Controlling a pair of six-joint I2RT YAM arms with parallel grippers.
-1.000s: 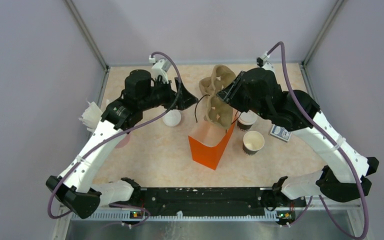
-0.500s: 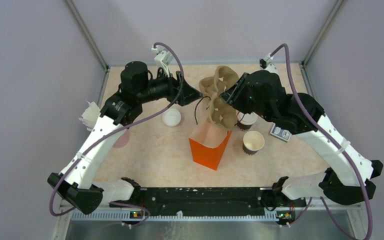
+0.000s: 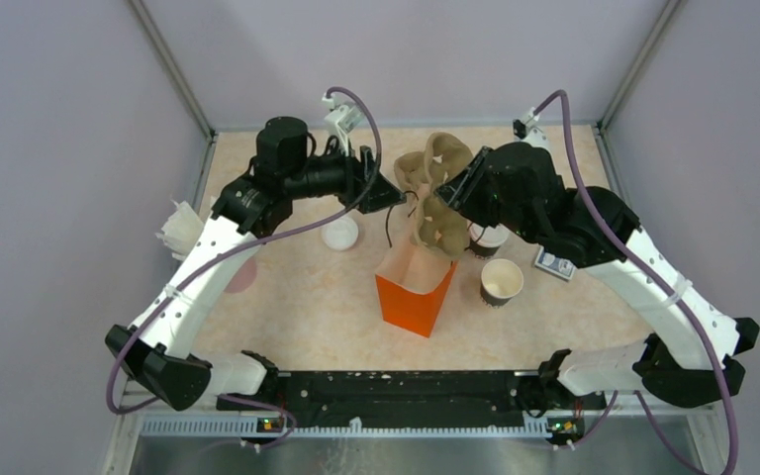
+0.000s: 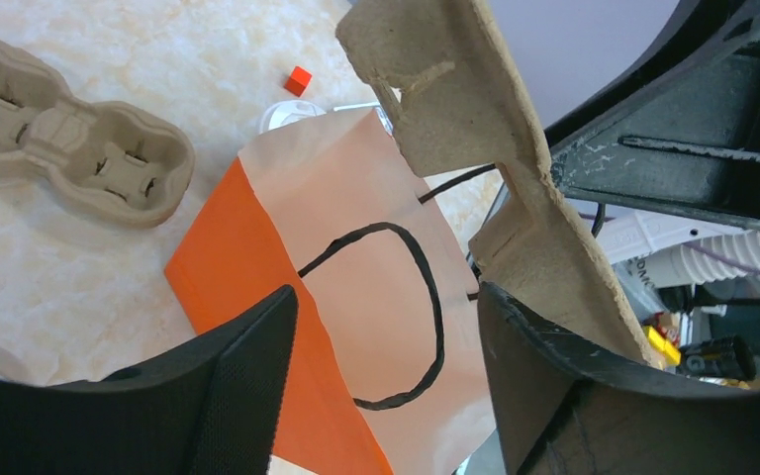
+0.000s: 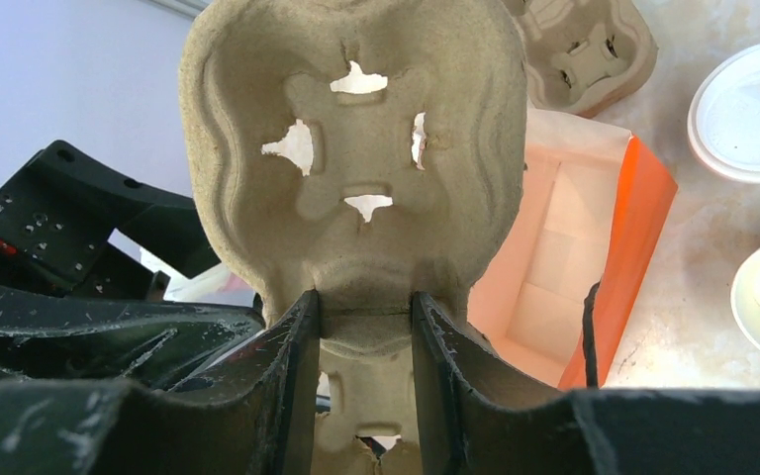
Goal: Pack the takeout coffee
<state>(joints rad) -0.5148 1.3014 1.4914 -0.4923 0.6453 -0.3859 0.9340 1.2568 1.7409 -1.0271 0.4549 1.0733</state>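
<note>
The takeout coffee (image 3: 487, 238), a dark cup with a white lid (image 5: 752, 109), stands right of the orange paper bag (image 3: 414, 292), partly under my right arm. My right gripper (image 3: 447, 188) is shut on a brown pulp cup tray (image 5: 356, 148) and holds it upright over the bag's open mouth (image 5: 564, 257). My left gripper (image 3: 394, 193) is open and empty, just left of the held tray. In the left wrist view, its jaws (image 4: 386, 376) frame the bag's wall and black handle (image 4: 426, 287). Its right finger (image 4: 554, 376) lies near the tray's edge (image 4: 475, 129).
A second pulp tray (image 3: 424, 163) lies behind the bag and also shows in the left wrist view (image 4: 69, 148). An open lidless cup (image 3: 502, 281) stands right of the bag. A loose white lid (image 3: 340, 233) lies left of it. A small pack (image 3: 554, 262) lies at right.
My left gripper has moved right, closer to the held tray and the bag's top. The right gripper with the tray has shifted only slightly.
</note>
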